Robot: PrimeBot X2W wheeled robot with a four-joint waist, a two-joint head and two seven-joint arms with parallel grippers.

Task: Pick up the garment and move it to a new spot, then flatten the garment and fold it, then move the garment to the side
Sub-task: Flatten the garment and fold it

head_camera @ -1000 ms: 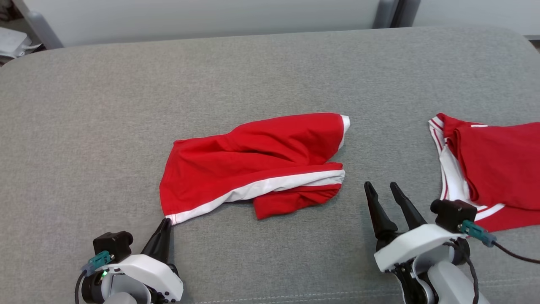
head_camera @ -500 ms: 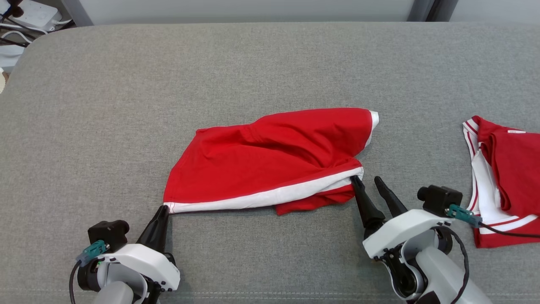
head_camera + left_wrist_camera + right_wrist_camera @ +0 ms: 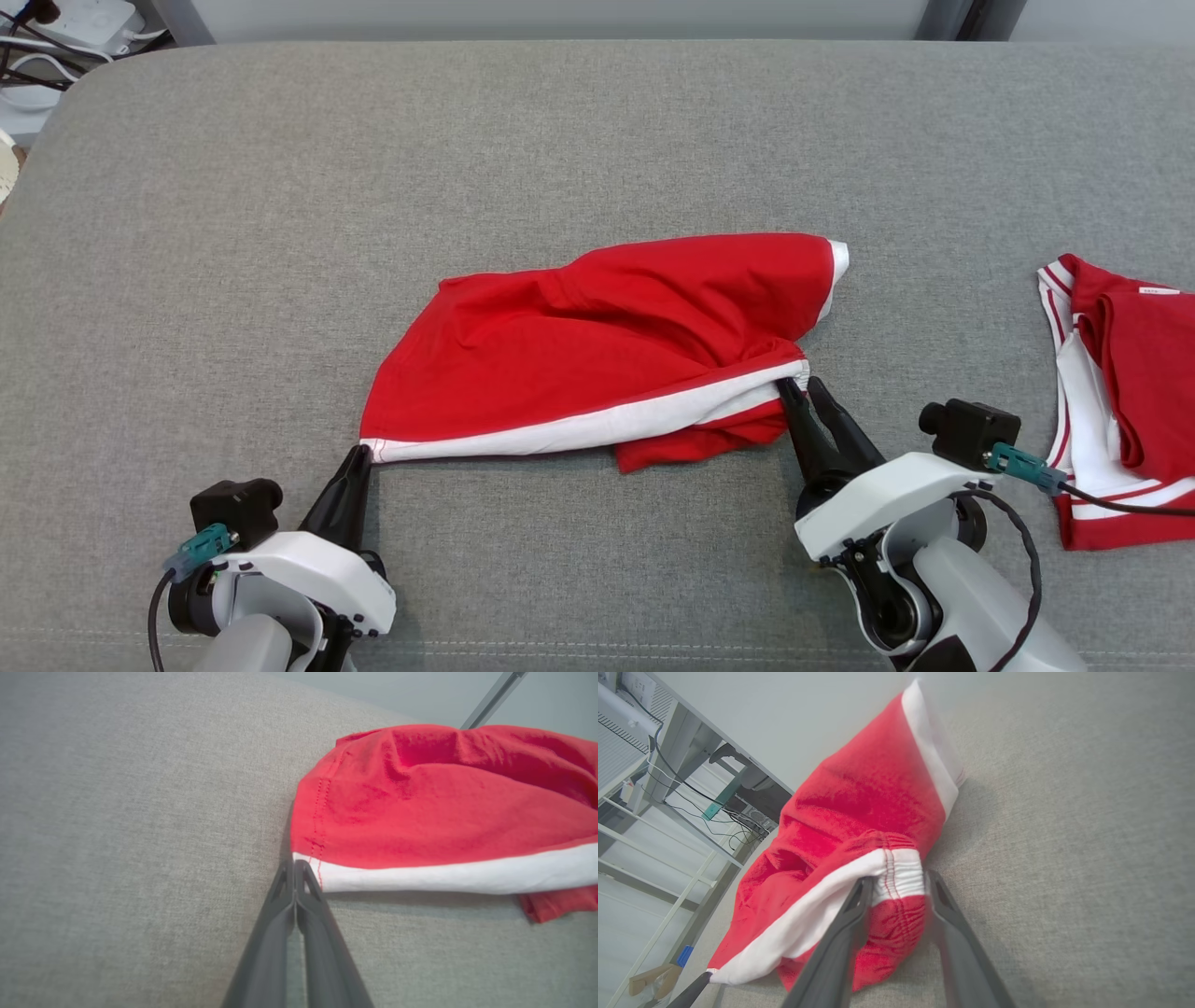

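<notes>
The garment (image 3: 607, 336), red with a white band, lies crumpled in the middle of the grey padded surface (image 3: 280, 233). My left gripper (image 3: 358, 455) is shut on its near left corner; the left wrist view shows the tips (image 3: 295, 863) pinched at the end of the white hem of the garment (image 3: 420, 812). My right gripper (image 3: 805, 385) is at the near right corner. In the right wrist view its two fingers (image 3: 896, 879) straddle the bunched white and red band of the garment (image 3: 859, 802), still a little apart.
A second red and white garment (image 3: 1130, 373) lies folded at the right edge of the surface. Cables and a white box (image 3: 56, 28) sit beyond the far left corner. A metal frame with cables (image 3: 668, 812) stands past the surface.
My right gripper has moved up to the garment's right corner and its fingers have narrowed around the band. The left gripper stays on its corner. The head camera has shifted.
</notes>
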